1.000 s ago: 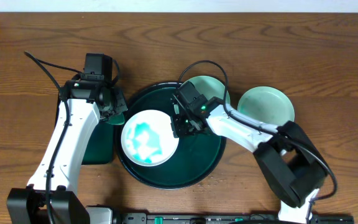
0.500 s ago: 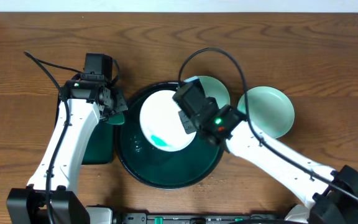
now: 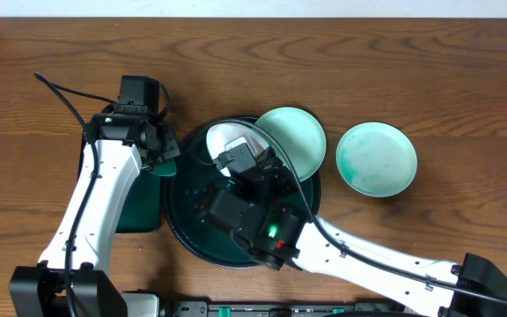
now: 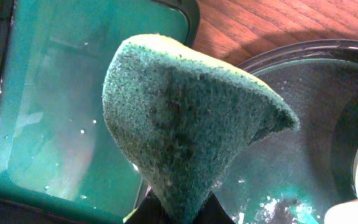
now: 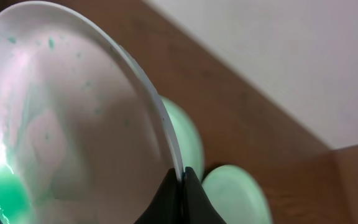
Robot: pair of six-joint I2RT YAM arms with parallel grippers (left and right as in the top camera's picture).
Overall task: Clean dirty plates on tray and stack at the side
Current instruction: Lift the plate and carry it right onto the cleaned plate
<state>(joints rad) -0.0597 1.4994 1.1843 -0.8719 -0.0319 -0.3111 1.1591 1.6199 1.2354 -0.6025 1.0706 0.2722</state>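
The right gripper [image 5: 180,182] is clamped tight on the rim of 1 smeared plate [image 5: 73,124], which is tilted steeply above the round tray [image 3: 183,231]. The left gripper [image 4: 178,211] pinches a green sponge [image 4: 185,124] at the tray's left rim. A 2nd plate [image 3: 296,134] overlaps the tray's far rim, and a 3rd plate [image 3: 377,158] lies on the worktop [image 3: 429,70] just beside it.

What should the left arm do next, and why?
Probably move the sponge rightward to the plate. The right gripper holds it tilted by its rim over the tray, teal smears showing; the left gripper holds the sponge at the tray's edge.
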